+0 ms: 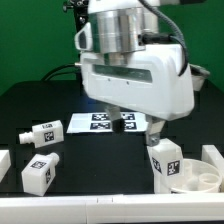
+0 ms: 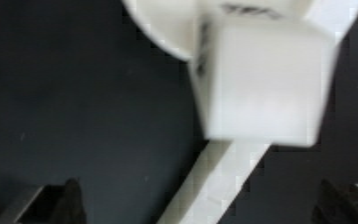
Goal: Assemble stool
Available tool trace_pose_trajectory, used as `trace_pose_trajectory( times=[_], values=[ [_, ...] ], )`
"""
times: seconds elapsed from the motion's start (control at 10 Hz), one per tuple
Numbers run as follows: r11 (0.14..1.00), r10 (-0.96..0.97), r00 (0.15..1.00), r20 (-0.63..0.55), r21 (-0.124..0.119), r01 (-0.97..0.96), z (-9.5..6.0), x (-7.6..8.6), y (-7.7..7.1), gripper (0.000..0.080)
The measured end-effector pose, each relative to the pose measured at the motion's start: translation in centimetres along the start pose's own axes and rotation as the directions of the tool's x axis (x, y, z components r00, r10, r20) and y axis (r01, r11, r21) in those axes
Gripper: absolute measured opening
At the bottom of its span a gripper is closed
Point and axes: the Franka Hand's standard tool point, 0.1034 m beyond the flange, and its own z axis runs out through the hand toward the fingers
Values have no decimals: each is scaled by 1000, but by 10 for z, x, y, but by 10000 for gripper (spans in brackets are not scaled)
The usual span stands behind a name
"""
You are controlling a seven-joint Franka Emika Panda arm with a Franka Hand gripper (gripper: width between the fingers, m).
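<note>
The round white seat ring (image 1: pixel 197 178) lies at the exterior view's right, near the front. One blocky tagged leg (image 1: pixel 162 157) stands upright at the seat's near-left rim. In the wrist view that leg (image 2: pixel 261 80) shows as a blurred white block against the seat (image 2: pixel 167 25). Two more tagged legs lie loose at the exterior view's left, one (image 1: pixel 42 132) behind the other (image 1: pixel 40 174). My gripper (image 2: pixel 208 205) is open and empty, its dark fingertips (image 2: pixel 51 202) wide apart, a little above and clear of the upright leg. In the exterior view the fingers show below the arm's body.
The marker board (image 1: pixel 108 122) lies flat behind the arm. A white bar (image 2: pixel 220 180) crosses the black table between my fingertips in the wrist view. White pieces sit at the exterior view's left edge (image 1: pixel 3 160) and right edge (image 1: pixel 212 155).
</note>
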Motion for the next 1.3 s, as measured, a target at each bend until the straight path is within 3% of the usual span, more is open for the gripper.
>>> trace_pose_trajectory(
  times=[0.2,0.6,0.8,1.0,1.1,1.3],
  values=[
    [970,-244,970,17,-7,244,-3,26,21,649],
    [881,-473,881,12,-8,473,2,30,25,649],
    [744,-666,744,46,-15,668,11,52,55,649],
    [662,-748,662,57,-11,749,9,75,81,649],
    [617,-785,616,65,-7,787,16,80,92,649],
    [665,-743,663,95,-12,747,40,76,99,649]
  ],
)
